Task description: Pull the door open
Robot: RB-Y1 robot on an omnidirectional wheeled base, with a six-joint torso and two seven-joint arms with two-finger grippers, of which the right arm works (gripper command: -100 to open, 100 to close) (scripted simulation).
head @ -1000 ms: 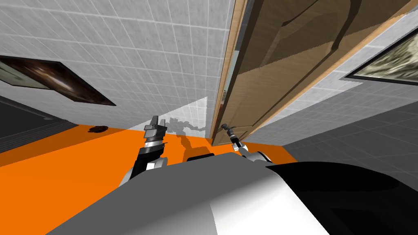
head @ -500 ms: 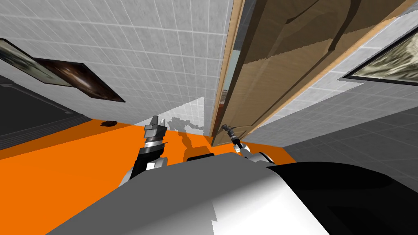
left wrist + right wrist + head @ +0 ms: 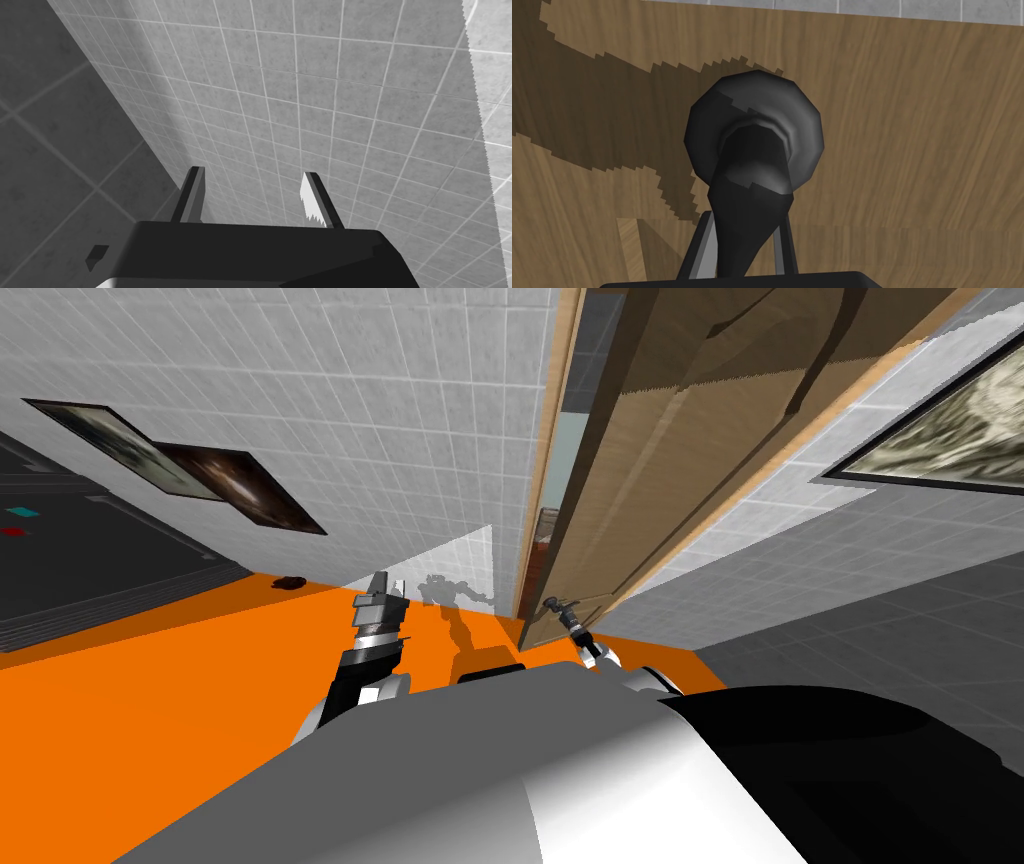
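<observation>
Your left hand [image 3: 386,584] hangs over the orange floor [image 3: 150,708], at about 9 o'clock from the door handle and well apart from it. Its fingers [image 3: 192,192] stand apart with nothing between them, pointing at the grey tiled wall [image 3: 325,100].

The door [image 3: 690,428] runs from the middle of the head view up toward 1 o'clock. It is tan-brown wood with a clear grain and recessed panels, and a darker band of shadow lies across its upper part. It sits in a lighter wooden frame [image 3: 553,458] and stands slightly ajar, with a narrow gap between the leaf's edge and the frame.

The handle [image 3: 754,125] is a dark grey lever on a round plate, set low on the leaf near its free edge. Your right hand [image 3: 746,222] is clamped on that lever, with its fingers [image 3: 701,245] pressing the lever's two sides. A framed picture [image 3: 940,418] hangs on the wall at 3 o'clock from the door.
</observation>
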